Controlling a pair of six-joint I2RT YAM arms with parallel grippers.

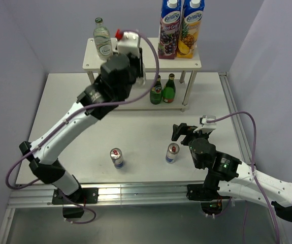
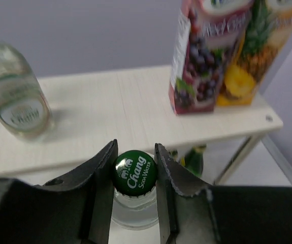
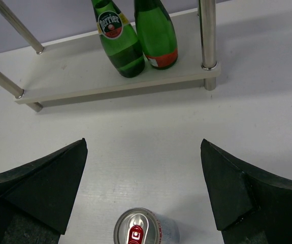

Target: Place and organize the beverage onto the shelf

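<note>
two slim silver-blue-red drink cans stood upright on the white table (image 1: 85,137), nearest the arm bases and well apart: the left can (image 1: 116,157) alone, the right can (image 1: 172,152) with the right gripper (image 1: 189,130) just beyond it. the right gripper's black jaws gaped wide and held nothing. in its wrist view the right can's top sat low between them, touching neither.

farther back stood the small cream-white two-tier shelf (image 1: 92,57) on slim round legs. at the right end of its lower board, two dark green glass bottles (image 1: 156,92) were upright, side by side, near the front right leg.

the left gripper (image 2: 135,148) hung at the top board's near edge, clamped tight on the green cap of a clear glass bottle (image 2: 134,211). the cap read "chang soda water". could not tell whether that bottle's base rested on anything.

at the left end of the top board, a second clear bottle (image 1: 102,39) with a green cap was upright and free. at the right end, farthest back, two tall juice cartons (image 1: 169,30) with fruit pictures touched each other.
</note>
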